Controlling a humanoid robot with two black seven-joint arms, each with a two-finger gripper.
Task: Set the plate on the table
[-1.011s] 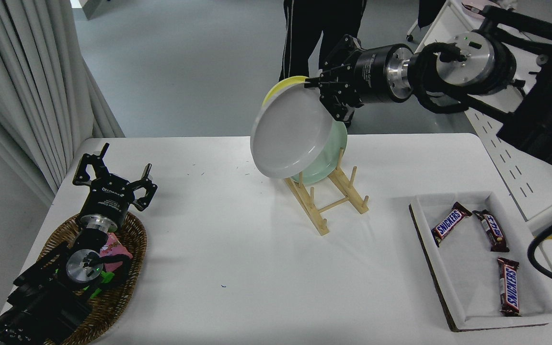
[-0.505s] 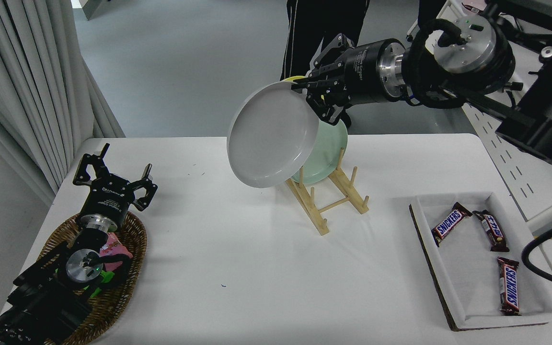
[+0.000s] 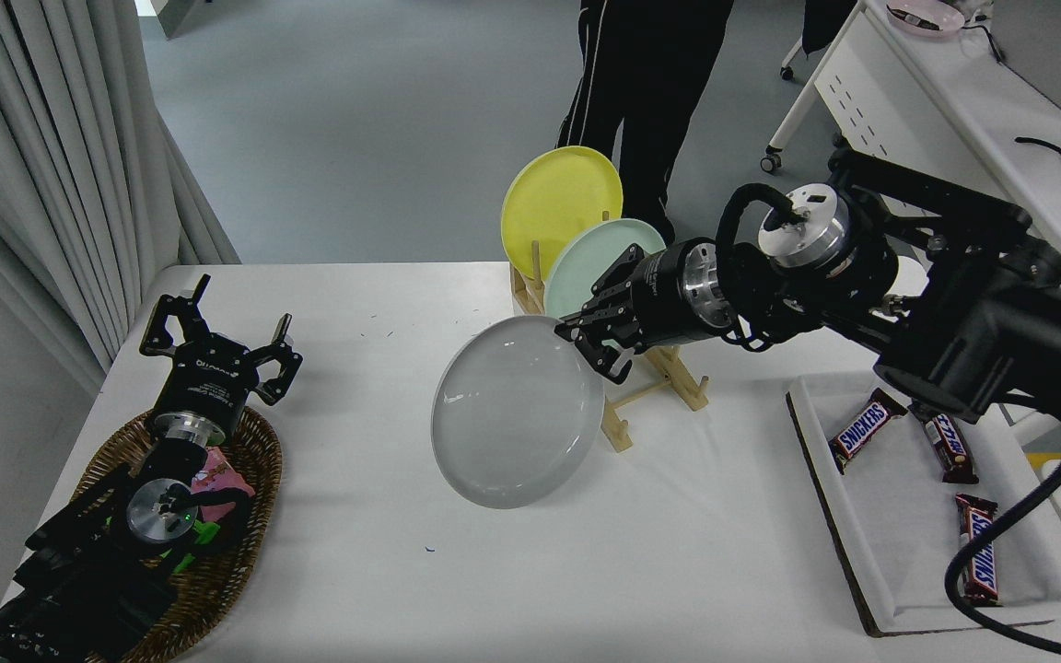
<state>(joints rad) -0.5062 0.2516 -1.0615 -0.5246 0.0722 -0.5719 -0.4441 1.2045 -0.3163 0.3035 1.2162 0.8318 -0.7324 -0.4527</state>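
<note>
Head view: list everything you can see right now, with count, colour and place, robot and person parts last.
plate: 1, pale grey-white, tilted, held at its upper right rim, left of the rack
yellow plate: 1, upright in the rack's far end
mint green plate: 1, upright in front of the yellow one
rack: 1, light wood, table centre
tray: 1, white, right side
Snickers bars: 3, brown, in the tray
basket: 1, brown wicker, lower left
table: 1, white
desk: 1, white, upper right
person's legs: dark trousers, far side
left gripper: black, open, parked over the basket
right gripper: black, shut on the plate
</note>
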